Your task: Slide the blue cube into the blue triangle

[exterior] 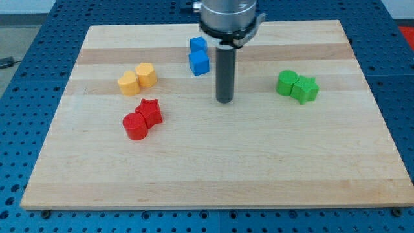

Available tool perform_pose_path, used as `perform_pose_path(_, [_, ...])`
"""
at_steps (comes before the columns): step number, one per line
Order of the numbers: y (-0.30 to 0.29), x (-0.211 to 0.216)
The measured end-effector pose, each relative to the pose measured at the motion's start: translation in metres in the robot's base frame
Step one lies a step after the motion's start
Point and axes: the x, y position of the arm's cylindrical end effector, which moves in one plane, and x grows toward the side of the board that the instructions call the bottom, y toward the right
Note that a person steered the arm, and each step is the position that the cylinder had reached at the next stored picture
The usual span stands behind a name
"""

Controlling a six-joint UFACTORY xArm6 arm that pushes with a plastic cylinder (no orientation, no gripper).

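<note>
A blue cube (200, 63) sits near the view's top centre of the wooden board (213, 168). A second blue block (197, 44), the blue triangle by the task's naming, lies just above it and touches it or nearly so. My tip (224, 100) is on the board to the right of and below the blue cube, a short gap away from it. The rod rises to the arm's grey flange at the view's top.
Two yellow blocks (138, 79) sit side by side at the view's left. A red star (150, 112) and red cylinder (135, 125) touch below them. A green cylinder (286, 83) and green star (305, 89) touch at the right.
</note>
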Motion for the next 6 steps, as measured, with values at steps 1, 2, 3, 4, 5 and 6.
perform_pose_path(1, [-0.009,-0.019])
perform_pose_path(2, [-0.009,-0.053])
perform_pose_path(3, [-0.019,-0.056])
perform_pose_path(4, [-0.031,-0.06])
perform_pose_path(5, [-0.032,-0.078])
perform_pose_path(6, [-0.032,-0.08])
